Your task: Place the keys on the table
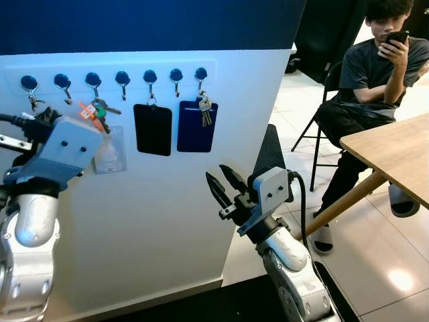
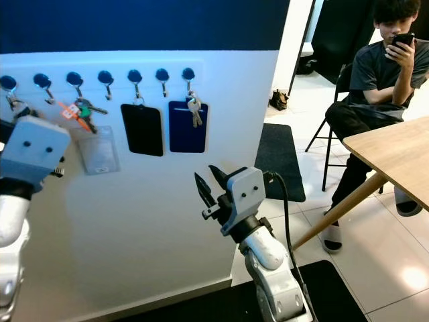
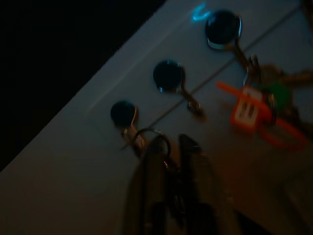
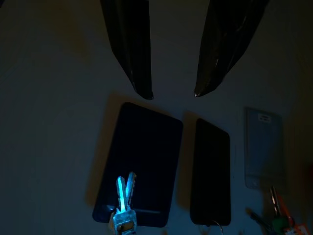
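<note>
Head cams look fwd/down at hook wall [image 1: 167,221]; wrist cams close on it, both sharing hooks [image 3: 168,76].

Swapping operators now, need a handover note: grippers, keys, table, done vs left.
Left gripper: up at the leftmost hook on the wall rack, fingers close together at a key ring hanging there; grasp unclear.
Right gripper: open, empty, raised toward the wall below the blue card.
Other keys: orange-tagged bunch on the third hook, silver keys on the last.
Table: to the right, a seated person behind it.
Done: reach only. Left: unhook keys, carry, place.
</note>
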Motion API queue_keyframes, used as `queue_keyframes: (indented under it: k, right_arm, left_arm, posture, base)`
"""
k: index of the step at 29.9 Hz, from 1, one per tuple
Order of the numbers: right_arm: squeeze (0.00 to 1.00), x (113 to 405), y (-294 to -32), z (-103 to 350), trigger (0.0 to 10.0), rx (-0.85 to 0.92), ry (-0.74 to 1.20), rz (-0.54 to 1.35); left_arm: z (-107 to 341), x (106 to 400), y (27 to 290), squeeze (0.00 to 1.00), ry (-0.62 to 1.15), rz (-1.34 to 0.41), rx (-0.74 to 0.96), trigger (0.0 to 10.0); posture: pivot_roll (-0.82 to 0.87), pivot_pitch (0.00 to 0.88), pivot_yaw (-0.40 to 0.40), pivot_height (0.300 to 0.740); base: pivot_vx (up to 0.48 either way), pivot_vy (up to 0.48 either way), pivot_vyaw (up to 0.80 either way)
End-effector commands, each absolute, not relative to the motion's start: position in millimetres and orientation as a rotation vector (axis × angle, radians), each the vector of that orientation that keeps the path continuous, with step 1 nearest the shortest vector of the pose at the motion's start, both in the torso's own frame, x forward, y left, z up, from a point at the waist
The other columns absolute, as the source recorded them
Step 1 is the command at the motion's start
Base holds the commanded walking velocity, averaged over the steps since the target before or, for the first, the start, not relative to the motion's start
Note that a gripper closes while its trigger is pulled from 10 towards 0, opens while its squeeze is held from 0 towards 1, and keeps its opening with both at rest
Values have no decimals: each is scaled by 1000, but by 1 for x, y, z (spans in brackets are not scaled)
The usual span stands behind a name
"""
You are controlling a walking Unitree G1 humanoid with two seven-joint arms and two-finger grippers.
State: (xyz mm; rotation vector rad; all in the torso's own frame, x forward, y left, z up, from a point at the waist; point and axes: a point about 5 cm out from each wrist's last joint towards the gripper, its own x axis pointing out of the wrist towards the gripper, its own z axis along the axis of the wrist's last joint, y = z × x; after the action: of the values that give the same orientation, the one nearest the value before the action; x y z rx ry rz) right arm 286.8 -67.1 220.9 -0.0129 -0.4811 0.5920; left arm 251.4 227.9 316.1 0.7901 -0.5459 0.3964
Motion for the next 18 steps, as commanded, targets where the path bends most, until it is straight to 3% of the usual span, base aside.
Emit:
queue_keyframes:
  k: [1,4,5,6,7,11,13,15,16,18]
  right_arm:
    - [0,287,-68,218,10000,-13,-471,587]
    - [0,287,-69,218,10000,-13,-471,584]
    - [0,287,-69,218,10000,-13,-470,584]
    - [0,287,-69,218,10000,-13,-470,584]
    - [0,287,-69,218,10000,-13,-470,583]
    - [0,287,-69,218,10000,-13,-470,583]
    - [0,287,-69,218,10000,-13,-468,584]
    - [0,287,-69,218,10000,-13,-468,584]
    - [0,287,-69,217,10000,-11,-463,587]
    - [0,288,-69,214,10000,-8,-454,586]
  left_arm:
    - [317,252,221,1000,-573,359,756,10000]
    - [317,252,223,1000,-566,369,708,10000]
    - [318,251,224,843,-566,362,646,10000]
    - [318,251,224,843,-566,362,646,10000]
    - [319,248,225,0,-565,341,546,10000]
    - [319,245,226,0,-553,275,381,10000]
    - [312,239,227,0,-491,86,208,10000]
    - [312,239,227,0,-491,86,208,10000]
    - [305,233,225,0,-459,-29,158,10000]
    - [299,228,225,0,-437,-64,141,10000]
  posture:
    - [188,169,-21,740]
    - [188,170,-21,740]
    - [188,170,-21,740]
    - [188,170,-21,740]
    - [189,170,-21,740]
    - [190,172,-22,740]
    - [197,172,-25,740]
    - [197,172,-25,740]
    - [200,173,-28,740]
    - [202,175,-30,740]
  base:
    - [0,0,0]
    - [0,0,0]
    - [0,0,0]
    - [0,0,0]
    - [0,0,0]
    - [0,0,0]
    - [0,0,0]
    - [0,0,0]
    - [0,0,0]
    - [0,0,0]
